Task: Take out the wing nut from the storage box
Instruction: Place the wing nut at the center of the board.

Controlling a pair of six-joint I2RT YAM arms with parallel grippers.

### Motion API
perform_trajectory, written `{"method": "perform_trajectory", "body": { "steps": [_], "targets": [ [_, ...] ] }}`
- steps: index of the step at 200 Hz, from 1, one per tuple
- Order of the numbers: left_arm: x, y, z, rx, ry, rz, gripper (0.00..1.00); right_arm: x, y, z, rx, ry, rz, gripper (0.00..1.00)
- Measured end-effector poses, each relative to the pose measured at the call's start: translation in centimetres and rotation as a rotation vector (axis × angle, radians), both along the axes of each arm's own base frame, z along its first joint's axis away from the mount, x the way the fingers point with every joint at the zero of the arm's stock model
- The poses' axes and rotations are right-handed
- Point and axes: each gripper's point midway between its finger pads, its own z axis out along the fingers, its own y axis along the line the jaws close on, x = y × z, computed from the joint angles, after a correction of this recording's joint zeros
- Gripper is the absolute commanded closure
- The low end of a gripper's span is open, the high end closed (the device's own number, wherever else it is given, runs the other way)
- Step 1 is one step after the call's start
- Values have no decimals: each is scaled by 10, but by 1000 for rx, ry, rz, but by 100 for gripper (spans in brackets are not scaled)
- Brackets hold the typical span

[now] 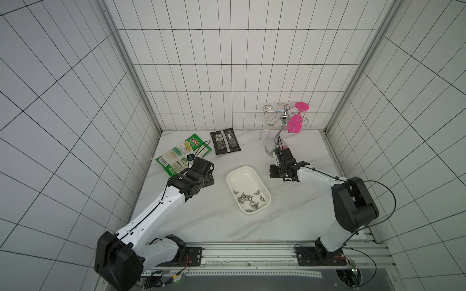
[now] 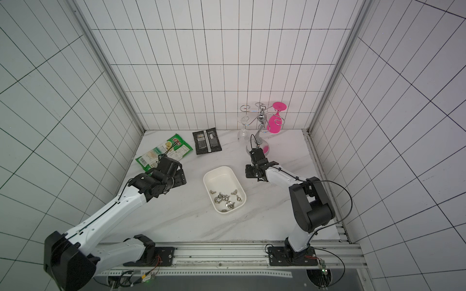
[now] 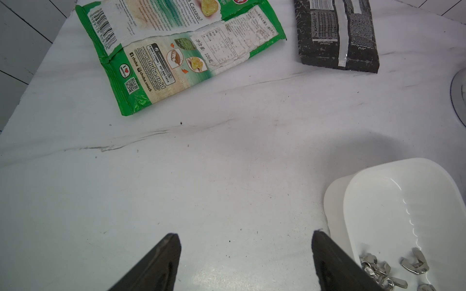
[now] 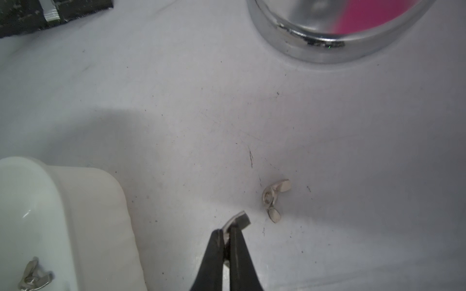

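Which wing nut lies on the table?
The loose nut beside the right hand; the pinched nut is held, the other nuts sit in the box.

Glossy white plastic storage box (image 1: 243,177)

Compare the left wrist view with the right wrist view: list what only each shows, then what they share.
Only the left wrist view: the green snack packet and the open left tool. Only the right wrist view: the right tool shut on a pinched wing nut, and a loose wing nut lying on the table outside the box. Shared: the storage box with boxed wing nuts, the black packet and a rack's chrome base.
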Motion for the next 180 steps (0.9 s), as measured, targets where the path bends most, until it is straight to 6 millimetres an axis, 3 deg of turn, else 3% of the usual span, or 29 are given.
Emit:
{"method": "perform_trajectory", "body": {
  "steps": [44, 115, 180],
  "targets": [
    [0, 0, 0, 0, 0, 0, 15, 9, 8, -33, -17, 57, 3, 90],
    [0, 1, 0, 6, -2, 4, 15, 23, 6, -32, -5, 39, -24, 87],
    [0, 1, 0, 5, -2, 4, 15, 26, -1, -34, -9, 45, -46, 73]
  ]
}}
